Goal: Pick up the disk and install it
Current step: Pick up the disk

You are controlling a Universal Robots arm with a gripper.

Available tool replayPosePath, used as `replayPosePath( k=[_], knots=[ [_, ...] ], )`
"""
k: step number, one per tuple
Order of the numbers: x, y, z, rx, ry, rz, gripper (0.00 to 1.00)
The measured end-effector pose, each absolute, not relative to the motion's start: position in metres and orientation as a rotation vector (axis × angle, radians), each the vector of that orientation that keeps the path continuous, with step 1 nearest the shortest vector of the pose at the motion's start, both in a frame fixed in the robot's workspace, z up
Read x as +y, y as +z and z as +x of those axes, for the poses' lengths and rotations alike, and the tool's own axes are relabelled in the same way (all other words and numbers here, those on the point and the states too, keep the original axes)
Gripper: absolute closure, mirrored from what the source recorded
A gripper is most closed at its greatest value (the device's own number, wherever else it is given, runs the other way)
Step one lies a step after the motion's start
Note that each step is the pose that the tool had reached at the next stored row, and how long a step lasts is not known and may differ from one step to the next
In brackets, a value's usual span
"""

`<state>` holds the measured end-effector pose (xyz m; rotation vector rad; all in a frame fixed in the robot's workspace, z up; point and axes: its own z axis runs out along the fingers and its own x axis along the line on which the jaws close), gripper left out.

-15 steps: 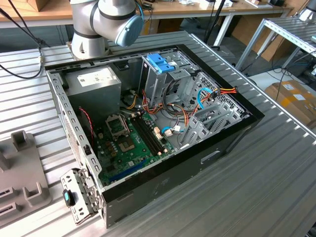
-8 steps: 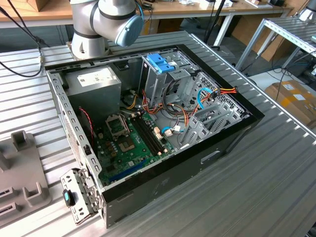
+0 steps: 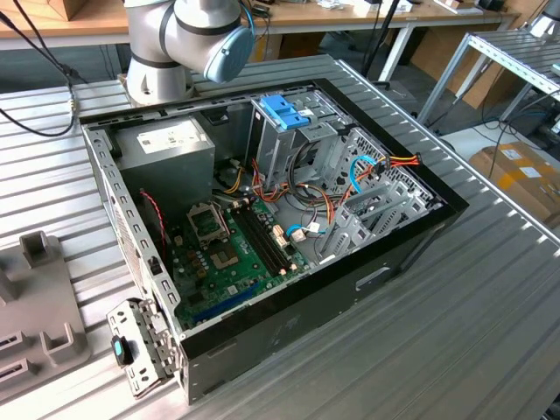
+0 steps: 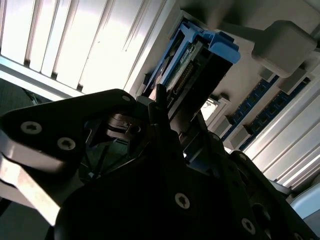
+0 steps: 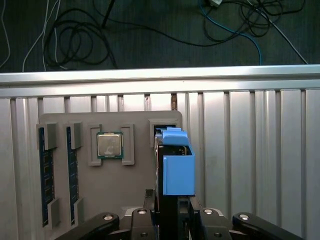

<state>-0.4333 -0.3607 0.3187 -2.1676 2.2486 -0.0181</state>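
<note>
Clamping the disk (image 5: 178, 167) (blue-railed), the gripper (image 5: 170, 202) hovers.

Ribbed silver aluminium-profile bench (image 3: 472, 332). Past its back edge: light wooden-top table (image 3: 350, 17) w/ white metal legs. Off the bench edge at the exterior view's right: grey metal rack (image 3: 516, 61), brown cardboard box (image 3: 521, 175) on pale grey floor (image 3: 464, 140). In first wrist view, floor past bench edge looks dark, w/ loose black cables (image 5: 75, 40) on it. Light even, bright.

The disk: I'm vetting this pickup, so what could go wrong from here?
The disk stands on edge at its slot in the grey tray beside the chip; a skewed lift might jam it or jolt the tray. Loose cables crowd the drive cage in the case, so they could snag it.
</note>
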Motion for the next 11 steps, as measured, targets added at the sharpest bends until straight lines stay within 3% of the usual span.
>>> replayPosePath(
  k=[11],
  knots=[
    [-0.361, 0.350, -0.433, 2.249, -0.019, -2.168, 0.65]
  ],
)
